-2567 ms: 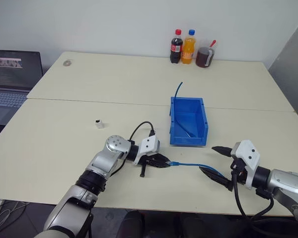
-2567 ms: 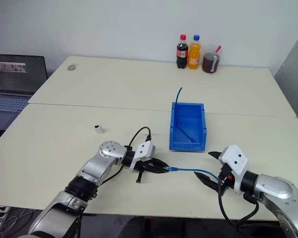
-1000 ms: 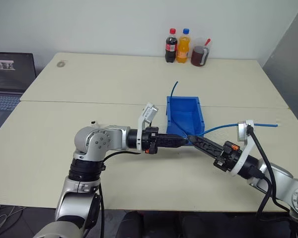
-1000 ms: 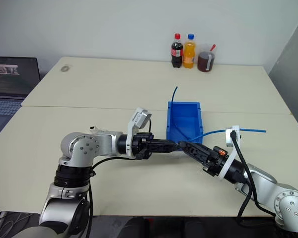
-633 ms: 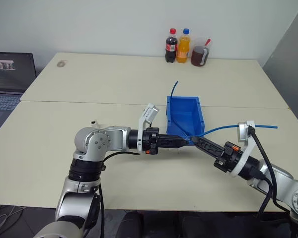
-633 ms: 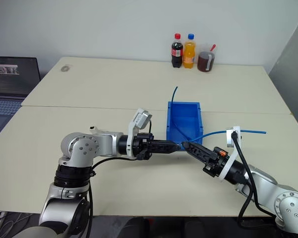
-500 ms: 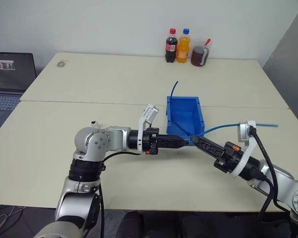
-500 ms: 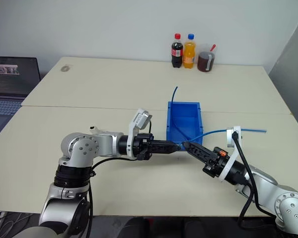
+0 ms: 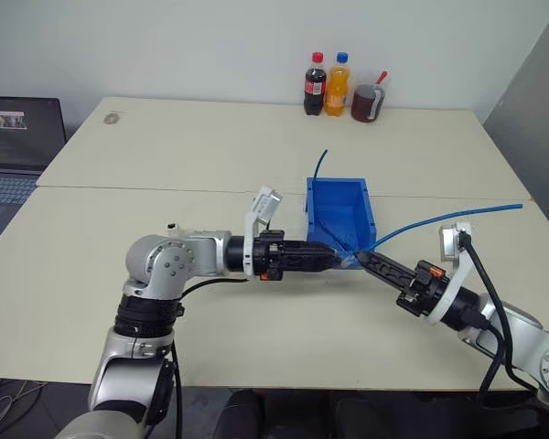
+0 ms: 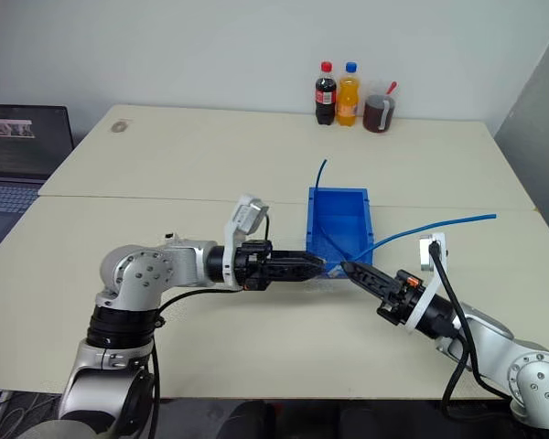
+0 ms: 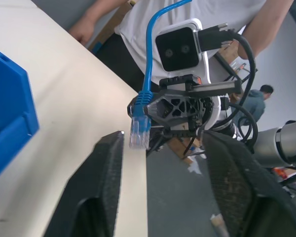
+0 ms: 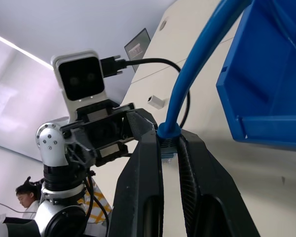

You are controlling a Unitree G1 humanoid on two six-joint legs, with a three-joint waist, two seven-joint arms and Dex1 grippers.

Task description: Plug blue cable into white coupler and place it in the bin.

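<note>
Right gripper (image 10: 348, 267): clamped on the blue cable (image 10: 412, 230) just behind its plug, holding the plug out free, probably for mating.
Left gripper (image 10: 317, 264): fingers apart, empty, tips near the plug.
White coupler (image 10: 172, 236): one, on the table, beyond the left arm.
Bin (image 10: 337, 221): one, just behind both grippers.
Bottles (image 10: 337, 93): two, at the far edge.

Bin (image 9: 341, 216) at table (image 9: 165, 165) centre (bottles (image 9: 328, 85) behind); white coupler (image 9: 172, 226) left.

Place: an office or lab room
Signs: plain cream tables (image 9: 210, 146), an open laptop (image 9: 18, 146), drink bottles (image 9: 328, 84) well beyond both grippers
</note>
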